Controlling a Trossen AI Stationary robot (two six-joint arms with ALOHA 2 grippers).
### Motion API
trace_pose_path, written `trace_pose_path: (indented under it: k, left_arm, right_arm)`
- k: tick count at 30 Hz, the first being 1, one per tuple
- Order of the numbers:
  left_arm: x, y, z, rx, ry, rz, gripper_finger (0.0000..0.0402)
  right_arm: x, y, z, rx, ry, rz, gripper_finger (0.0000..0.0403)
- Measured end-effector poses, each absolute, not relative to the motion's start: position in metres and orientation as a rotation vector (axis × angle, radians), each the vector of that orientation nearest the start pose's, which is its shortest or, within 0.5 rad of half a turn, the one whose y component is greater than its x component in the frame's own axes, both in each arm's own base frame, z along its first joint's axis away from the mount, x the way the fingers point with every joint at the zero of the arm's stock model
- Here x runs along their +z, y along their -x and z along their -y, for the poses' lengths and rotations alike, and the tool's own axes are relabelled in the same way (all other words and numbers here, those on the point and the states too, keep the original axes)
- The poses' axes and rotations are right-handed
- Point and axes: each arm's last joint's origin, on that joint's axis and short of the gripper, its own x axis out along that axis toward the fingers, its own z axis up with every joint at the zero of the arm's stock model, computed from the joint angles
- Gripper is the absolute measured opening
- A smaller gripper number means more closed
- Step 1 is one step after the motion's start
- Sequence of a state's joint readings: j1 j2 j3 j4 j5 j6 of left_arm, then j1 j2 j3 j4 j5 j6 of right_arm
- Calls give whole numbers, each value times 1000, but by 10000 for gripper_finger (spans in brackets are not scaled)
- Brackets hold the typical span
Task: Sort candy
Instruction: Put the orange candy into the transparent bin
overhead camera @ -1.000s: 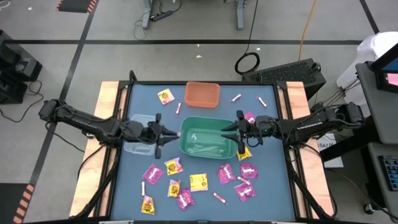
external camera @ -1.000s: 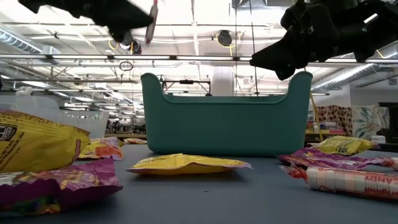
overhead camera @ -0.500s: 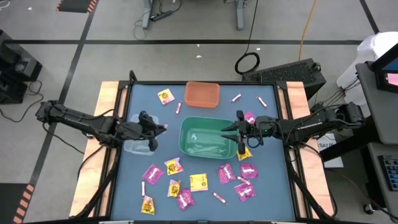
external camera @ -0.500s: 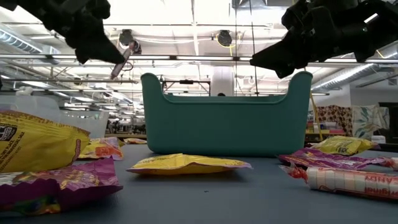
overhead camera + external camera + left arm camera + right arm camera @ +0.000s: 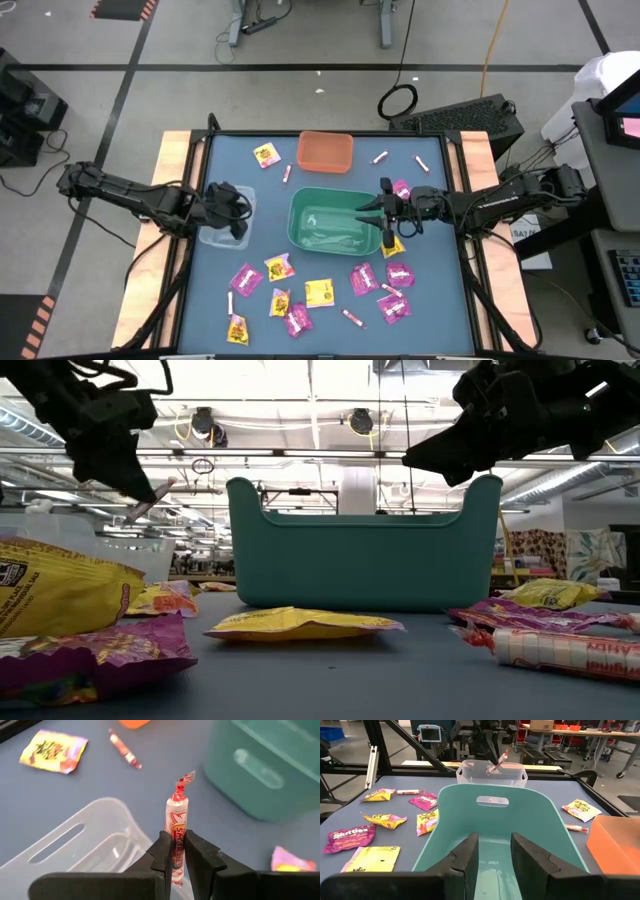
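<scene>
The candy stick [image 5: 176, 827] is clamped in the left gripper [image 5: 174, 851], which has swung left from beside the green bin [image 5: 335, 222] to above the clear bin [image 5: 222, 236], so a drop looks imminent. The right gripper [image 5: 493, 851] hovers over the green bin, fingers apart, empty.

Glossy crinkled candy [image 5: 176, 832] wrapper, translucent plastic clear bin [image 5: 85, 845], matt teal plastic bin [image 5: 365, 555]

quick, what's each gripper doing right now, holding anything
Left gripper: shut on a candy stick, above the clear bin.
Right gripper: open, empty, over the green bin.
</scene>
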State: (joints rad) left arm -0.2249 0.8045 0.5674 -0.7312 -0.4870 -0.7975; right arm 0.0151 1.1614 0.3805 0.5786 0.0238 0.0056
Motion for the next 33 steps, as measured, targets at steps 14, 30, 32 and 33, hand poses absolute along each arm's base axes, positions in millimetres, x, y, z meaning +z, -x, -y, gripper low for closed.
trace_pose_path:
  k: [14, 30, 32, 33]
  left_arm:
    - [201, -131, 16, 715, 459, -870, 49]
    - [192, -138, 19, 751, 511, -923, 49]
    - [190, -140, 19, 756, 507, -936, 49]
    - [189, -141, 20, 757, 505, -946, 49]
  right_arm:
    - [196, -226, -3, -10, -10, -203, 105]
    - [193, -225, -3, -11, -17, -238, 105]
    - [194, -225, -3, -11, -14, -227, 105]
    - [195, -225, -3, -11, -12, -222, 105]
